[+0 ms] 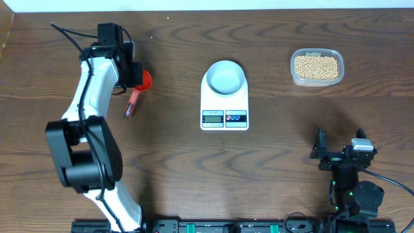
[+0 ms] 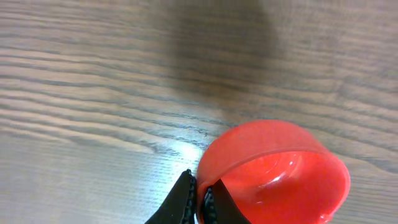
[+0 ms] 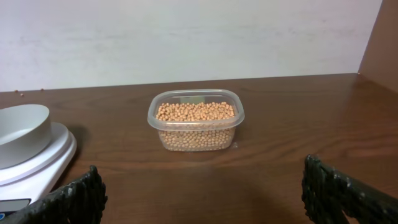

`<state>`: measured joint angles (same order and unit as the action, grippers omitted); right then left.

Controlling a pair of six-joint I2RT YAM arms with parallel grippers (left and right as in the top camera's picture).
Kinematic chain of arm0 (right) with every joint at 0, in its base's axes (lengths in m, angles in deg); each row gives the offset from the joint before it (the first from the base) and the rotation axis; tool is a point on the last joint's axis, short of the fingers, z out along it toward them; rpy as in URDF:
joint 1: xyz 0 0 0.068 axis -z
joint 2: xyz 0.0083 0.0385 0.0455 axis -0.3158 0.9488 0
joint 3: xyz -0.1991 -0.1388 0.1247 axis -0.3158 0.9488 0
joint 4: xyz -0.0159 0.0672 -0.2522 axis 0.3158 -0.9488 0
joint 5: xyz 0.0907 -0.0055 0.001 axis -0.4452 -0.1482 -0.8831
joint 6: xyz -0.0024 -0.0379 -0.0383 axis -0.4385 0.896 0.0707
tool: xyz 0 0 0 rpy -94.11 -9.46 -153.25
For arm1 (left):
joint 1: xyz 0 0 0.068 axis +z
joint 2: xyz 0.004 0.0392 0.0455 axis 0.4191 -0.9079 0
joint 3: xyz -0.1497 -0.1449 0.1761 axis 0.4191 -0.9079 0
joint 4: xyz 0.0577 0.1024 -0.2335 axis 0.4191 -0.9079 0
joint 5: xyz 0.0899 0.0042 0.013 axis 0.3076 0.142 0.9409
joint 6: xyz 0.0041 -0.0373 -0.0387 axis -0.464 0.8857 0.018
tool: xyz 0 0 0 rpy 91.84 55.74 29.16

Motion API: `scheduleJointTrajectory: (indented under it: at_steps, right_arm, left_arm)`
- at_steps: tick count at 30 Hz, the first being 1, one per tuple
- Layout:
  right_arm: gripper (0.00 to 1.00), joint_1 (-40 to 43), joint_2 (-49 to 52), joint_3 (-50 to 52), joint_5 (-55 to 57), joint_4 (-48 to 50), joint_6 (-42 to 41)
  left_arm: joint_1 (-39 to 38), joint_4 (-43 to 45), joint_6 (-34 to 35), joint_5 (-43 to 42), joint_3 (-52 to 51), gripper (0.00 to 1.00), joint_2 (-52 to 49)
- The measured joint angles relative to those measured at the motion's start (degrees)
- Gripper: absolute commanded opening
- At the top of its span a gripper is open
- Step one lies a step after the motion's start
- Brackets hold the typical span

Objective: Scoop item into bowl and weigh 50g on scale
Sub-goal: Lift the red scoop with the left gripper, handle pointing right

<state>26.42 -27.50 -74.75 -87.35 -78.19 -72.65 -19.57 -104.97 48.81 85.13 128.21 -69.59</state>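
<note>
The scale (image 1: 224,105) sits at the middle of the bench (image 1: 272,194), with the bowl (image 1: 225,79) on its far part. To the far right, well apart from the scale, stands a tub (image 1: 292,68) with the beans (image 1: 316,66) in it. Left of the scale is a scoop (image 1: 141,80), its handle running toward the near side. The left end effector (image 2: 199,198) is at the rim of its cup. The right end effector (image 3: 202,177) is at the near right, with the tub straight beyond it.

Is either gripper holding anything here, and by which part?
The left gripper is shut on the red scoop, pinching its cup wall at the rim, not the handle. The right gripper is open and empty.
</note>
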Motion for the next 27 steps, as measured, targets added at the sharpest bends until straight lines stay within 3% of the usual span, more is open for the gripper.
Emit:
scheduleJointTrajectory:
  at_steps: [11, 27]
  right_arm:
    - [0.99, 0.00, 0.00, 0.00, 0.00, 0.00, 0.00]
    - [0.99, 0.00, 0.00, 0.00, 0.02, 0.02, 0.00]
  left_arm:
    - [0.00, -3.30, 11.50, 0.70, 0.00, 0.07, 2.93]
    - [0.00, -5.57, 36.96, 0.68, 0.00, 0.07, 13.18]
